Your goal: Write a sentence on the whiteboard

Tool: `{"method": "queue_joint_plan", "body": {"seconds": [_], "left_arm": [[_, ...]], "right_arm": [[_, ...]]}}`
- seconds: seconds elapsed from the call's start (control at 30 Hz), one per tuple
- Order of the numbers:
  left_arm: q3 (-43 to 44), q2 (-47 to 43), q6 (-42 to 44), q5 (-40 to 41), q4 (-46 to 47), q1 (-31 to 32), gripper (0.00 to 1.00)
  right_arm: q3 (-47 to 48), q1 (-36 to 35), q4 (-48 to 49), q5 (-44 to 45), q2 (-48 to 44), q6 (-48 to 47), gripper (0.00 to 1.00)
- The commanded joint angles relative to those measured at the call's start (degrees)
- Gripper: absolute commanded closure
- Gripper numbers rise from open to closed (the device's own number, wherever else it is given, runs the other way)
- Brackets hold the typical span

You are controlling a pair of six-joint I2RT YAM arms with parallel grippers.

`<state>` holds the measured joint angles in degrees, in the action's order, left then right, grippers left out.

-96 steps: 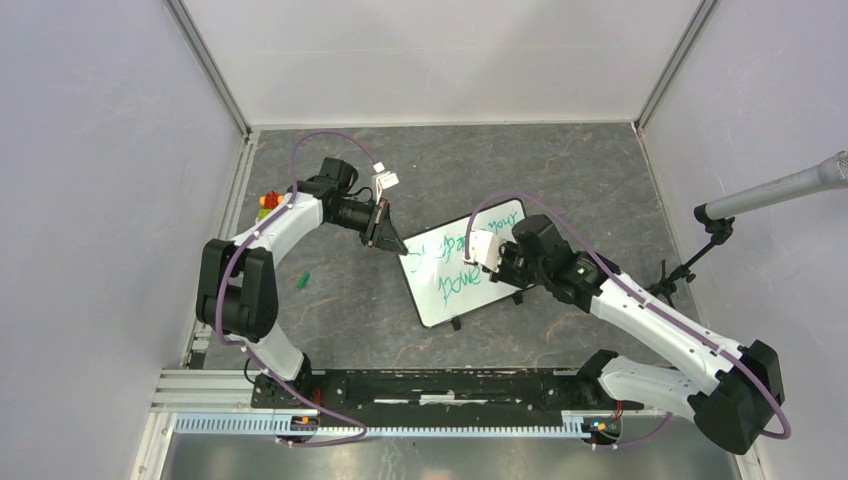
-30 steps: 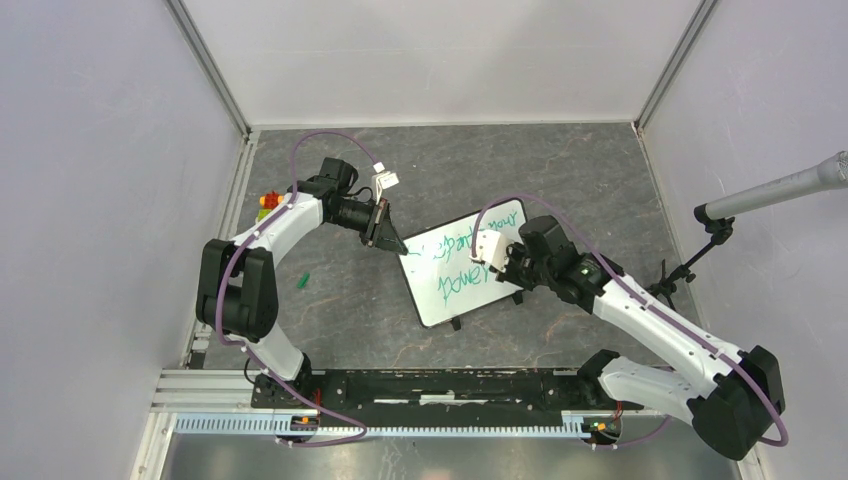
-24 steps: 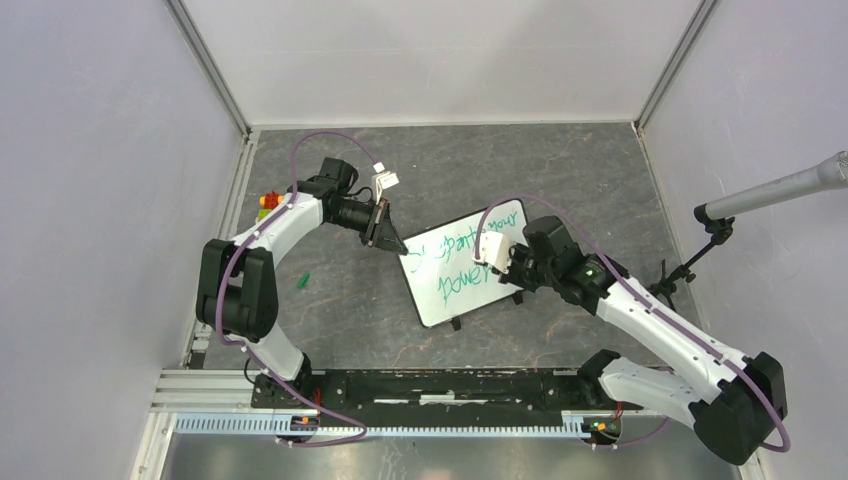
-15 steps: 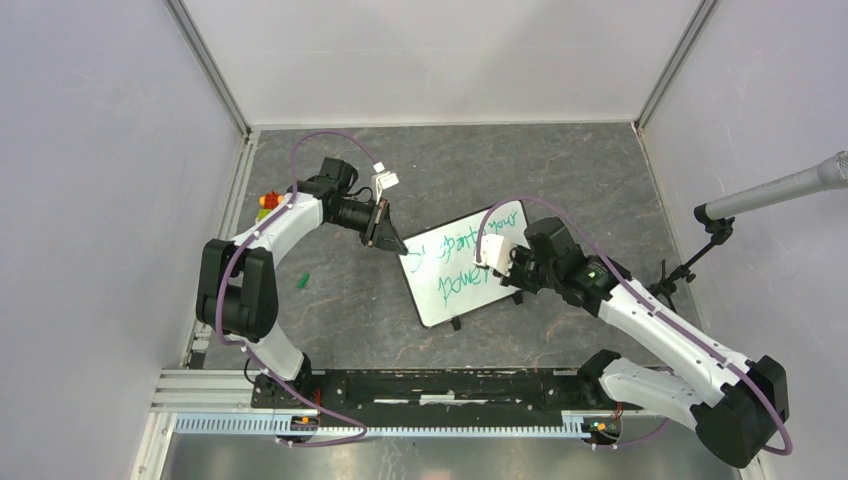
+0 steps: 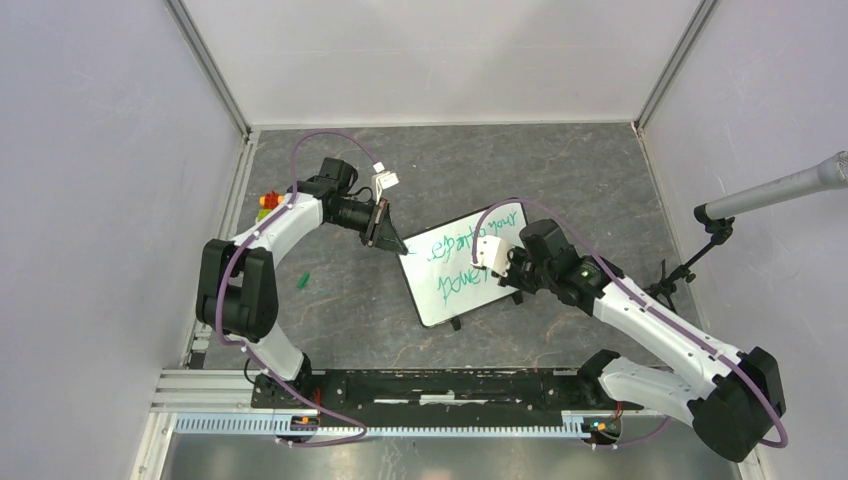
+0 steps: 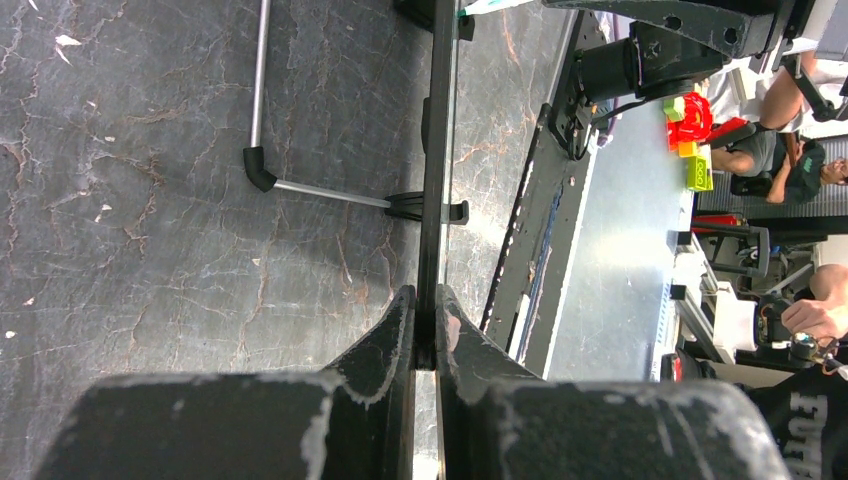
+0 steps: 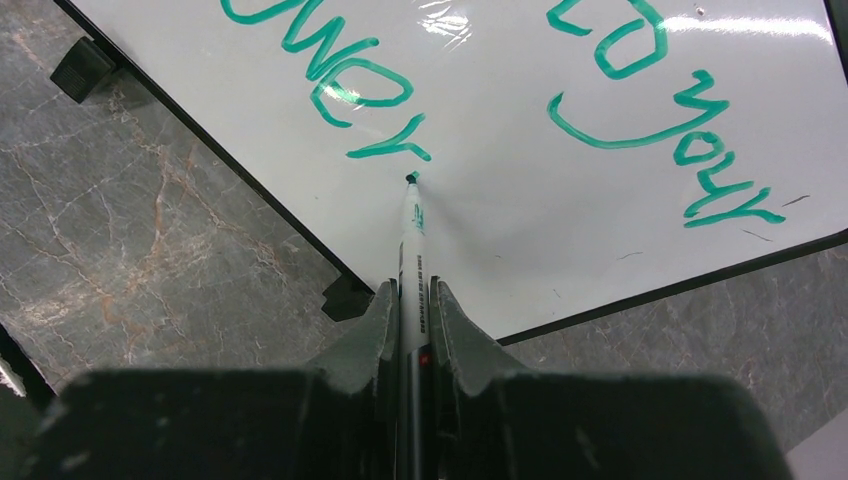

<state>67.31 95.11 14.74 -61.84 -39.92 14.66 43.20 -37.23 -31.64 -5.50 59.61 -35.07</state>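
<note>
The whiteboard [image 5: 440,300] lies tilted at the table's middle, black-framed, with the sentence [image 5: 458,249] in green on two lines. In the right wrist view the board [image 7: 520,240] shows the green words [image 7: 345,75] close up. My right gripper [image 7: 412,298] is shut on a white marker [image 7: 413,262], whose tip rests on the board just right of the last letter of the lower line. In the top view it [image 5: 497,268] hovers over the board's right part. My left gripper [image 6: 426,305] is shut on the whiteboard's edge [image 6: 437,150], seen edge-on as a dark strip; it [image 5: 396,247] grips the board's upper left corner.
A small green cap [image 5: 301,279] lies on the table left of the board. Red and yellow blocks [image 5: 268,201] sit at the left wall behind my left arm. A microphone stand [image 5: 700,250] rises at the right. The board's wire stand [image 6: 262,170] shows in the left wrist view.
My right gripper has worked the marker along the end of the lower line, shifting slightly right then back left; the lower word gained strokes. The left arm and the board have stayed still.
</note>
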Motion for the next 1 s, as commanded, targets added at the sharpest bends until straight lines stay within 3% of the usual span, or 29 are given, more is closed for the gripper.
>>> {"method": "queue_joint_plan", "body": {"seconds": [0.0, 0.37, 0.43, 0.67, 0.83, 0.97], "left_arm": [[-0.8, 0.5, 1.9, 2.8, 2.4, 0.3, 0.98], [0.7, -0.9, 0.8, 5.0, 2.4, 0.2, 0.96], [1.8, -1.5, -0.2, 5.5, 2.3, 0.2, 0.88], [8.6, -2.6, -1.7, 7.3, -0.4, 0.1, 0.44], [15.8, -4.6, -3.0, 10.0, -4.0, -2.5, 0.28], [19.9, -7.6, -5.0, 11.6, -5.0, -13.1, 0.19]], "right_arm": [[-1.3, 0.2, 0.9, 2.0, 1.1, -1.1, 1.00], [6.8, 0.2, -2.8, -4.4, -1.4, -1.9, 1.00], [9.9, 0.2, -4.1, -6.5, -1.5, -1.9, 1.00], [14.2, 0.3, -5.8, -15.6, -2.4, 0.2, 1.00], [13.5, 0.6, -1.8, -19.3, -4.1, 4.4, 1.00], [11.9, 1.6, 2.5, -22.2, -4.1, 8.6, 1.00]]}}
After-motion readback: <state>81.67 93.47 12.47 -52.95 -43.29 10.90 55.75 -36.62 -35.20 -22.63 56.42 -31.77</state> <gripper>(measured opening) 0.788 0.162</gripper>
